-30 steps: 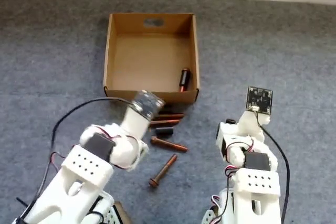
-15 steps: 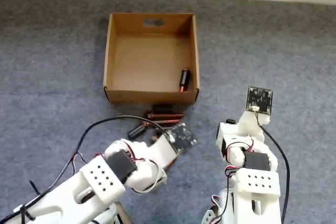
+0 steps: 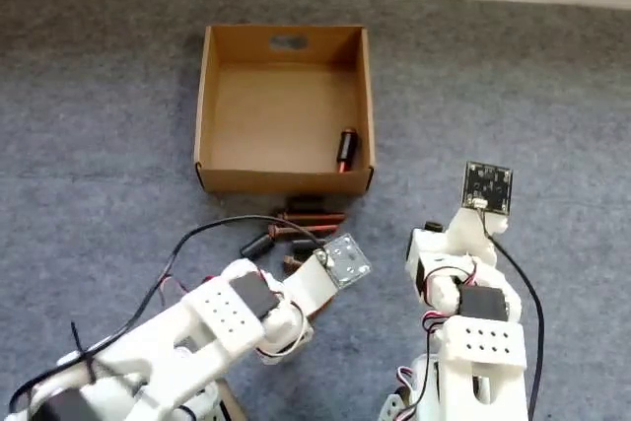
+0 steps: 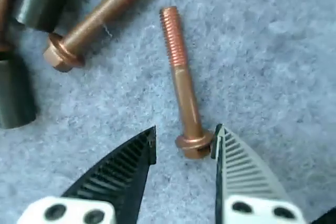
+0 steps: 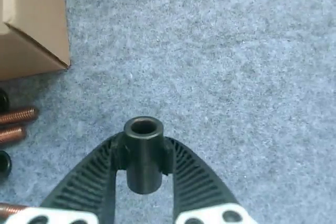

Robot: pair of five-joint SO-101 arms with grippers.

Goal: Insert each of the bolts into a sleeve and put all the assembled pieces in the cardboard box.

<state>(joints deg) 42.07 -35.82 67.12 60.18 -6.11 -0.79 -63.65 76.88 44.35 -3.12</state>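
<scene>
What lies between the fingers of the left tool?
In the left wrist view, the head of a bolt lies between the fingers of the left tool, against the pale one.

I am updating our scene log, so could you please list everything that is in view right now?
cardboard box: one, brown, far middle of the table.
assembled piece: one, black sleeve on a copper bolt, inside the box by its right wall.
loose bolts: at least three, copper, on the carpet in front of the box.
loose sleeves: three, black, among the bolts.
held sleeve: one, black, upright in the right gripper.
carpet: one, grey, covering the table.
left gripper: one, open, its fingers on either side of one bolt's head.
right gripper: one, shut on the held sleeve, over the carpet right of the bolts.
</scene>
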